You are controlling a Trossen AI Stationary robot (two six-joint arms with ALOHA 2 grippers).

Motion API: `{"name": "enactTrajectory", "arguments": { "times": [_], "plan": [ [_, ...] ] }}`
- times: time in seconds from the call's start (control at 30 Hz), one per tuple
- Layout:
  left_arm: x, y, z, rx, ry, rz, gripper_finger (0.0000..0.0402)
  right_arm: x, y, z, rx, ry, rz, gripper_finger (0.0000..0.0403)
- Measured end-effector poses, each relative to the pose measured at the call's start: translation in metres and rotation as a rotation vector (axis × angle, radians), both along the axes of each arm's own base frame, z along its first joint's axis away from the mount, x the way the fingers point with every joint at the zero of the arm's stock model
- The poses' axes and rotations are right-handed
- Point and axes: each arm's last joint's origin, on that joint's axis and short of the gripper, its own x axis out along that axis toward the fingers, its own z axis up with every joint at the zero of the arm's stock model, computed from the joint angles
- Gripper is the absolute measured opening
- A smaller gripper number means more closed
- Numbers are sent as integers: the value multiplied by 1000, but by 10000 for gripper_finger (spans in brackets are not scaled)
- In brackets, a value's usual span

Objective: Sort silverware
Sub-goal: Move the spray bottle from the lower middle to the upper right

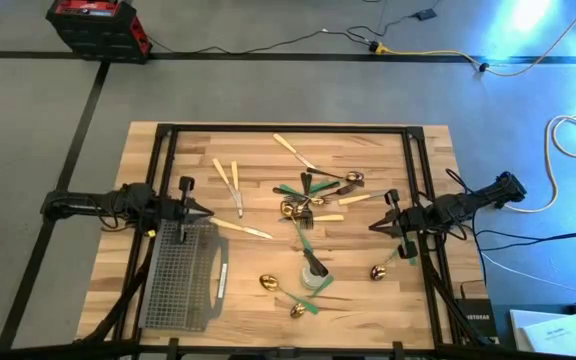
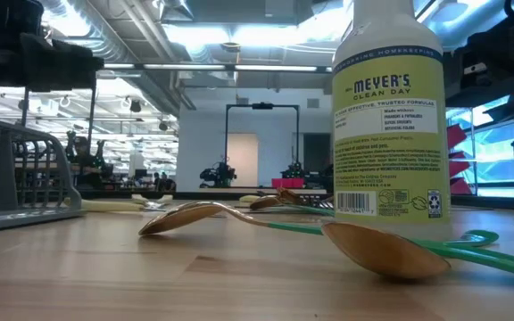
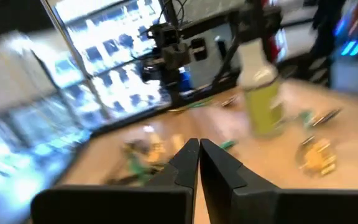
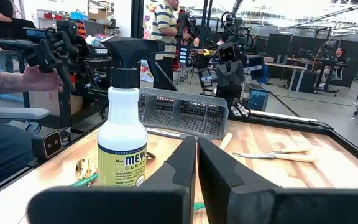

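Observation:
The silverware lies scattered on the wooden table (image 1: 258,150): a heap of gold-headed pieces with green, cream and dark handles (image 1: 313,195) at the middle, cream-handled ones (image 1: 230,180) to its left, gold spoons (image 1: 268,283) near the front. Two green-handled spoons (image 2: 386,250) lie bowl-down close to the low camera. My left gripper (image 1: 203,209) hovers shut and level at the table's left, above the far end of the grey mesh caddy (image 1: 183,275). My right gripper (image 1: 373,226) hovers shut at the table's right, pointing at the heap. In both wrist views the fingertips (image 3: 197,149) (image 4: 196,146) meet with nothing between them.
A yellow-green spray bottle (image 1: 313,268) stands upright near the front middle, among the spoons (image 4: 123,149). A black frame (image 1: 288,130) runs along the table's edges. Beyond the table's left side a person's arm (image 4: 5,78) and a standing person (image 4: 163,31) show.

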Motion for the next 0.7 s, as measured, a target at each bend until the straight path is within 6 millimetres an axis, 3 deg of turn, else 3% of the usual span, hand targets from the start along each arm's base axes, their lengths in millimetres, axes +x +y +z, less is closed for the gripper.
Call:
{"name": "enactTrajectory", "arguments": {
  "times": [0.7],
  "plan": [
    [0, 0, 1, 43, -11, 11, 0, 0, 0, 0, 1, -3, -1, 0]
  ]
}}
